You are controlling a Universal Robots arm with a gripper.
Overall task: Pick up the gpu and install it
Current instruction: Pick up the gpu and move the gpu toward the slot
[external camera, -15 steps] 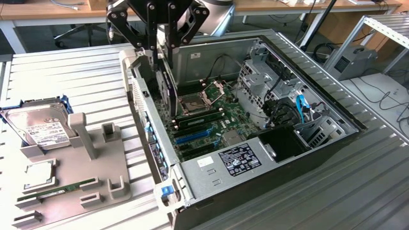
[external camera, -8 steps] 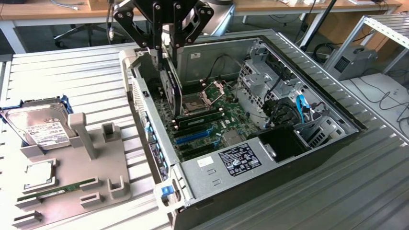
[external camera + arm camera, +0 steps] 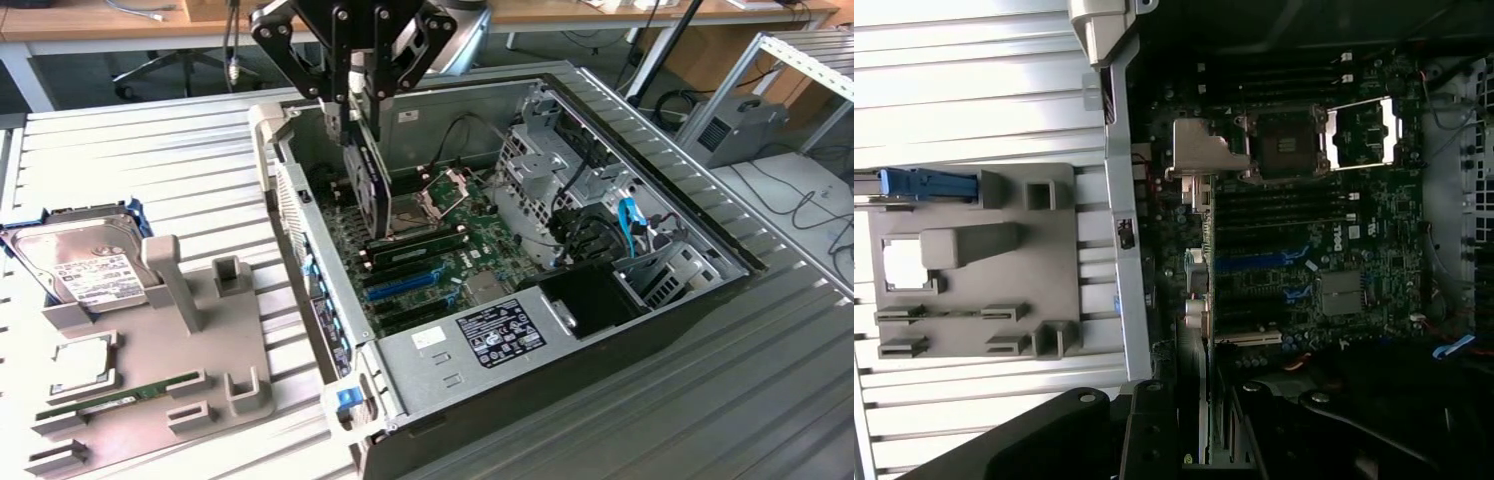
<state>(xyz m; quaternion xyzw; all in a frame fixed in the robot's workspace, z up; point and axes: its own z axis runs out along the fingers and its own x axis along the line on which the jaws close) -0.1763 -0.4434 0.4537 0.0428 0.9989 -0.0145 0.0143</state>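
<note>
A: Clamped or free, that black linkage gripper (image 3: 358, 108)?

B: Clamped on the top edge of the thin flat black circuit card, the gpu (image 3: 368, 180). Hangs on edge below the jaws, inside the open grey metal computer case (image 3: 291, 190), low over the green motherboard (image 3: 447, 245); touching a slot or not, cannot tell.

A: Handling?

B: Probably light and stiff, yet fragile: bare components, thin contact edge. Best taken by the plain edges, as here; might tilt in so narrow a hold.

A: Pose of the arm?

B: Points straight down from above, close to the case wall on the exterior view's left. Long blue slots (image 3: 400, 288) on the board, apart from the card.

A: Farther out?

B: Grey moulded parts tray (image 3: 160, 400) beside the case, with a silver white-labelled hard drive (image 3: 80, 265) and a slim green memory stick (image 3: 114, 402).
</note>
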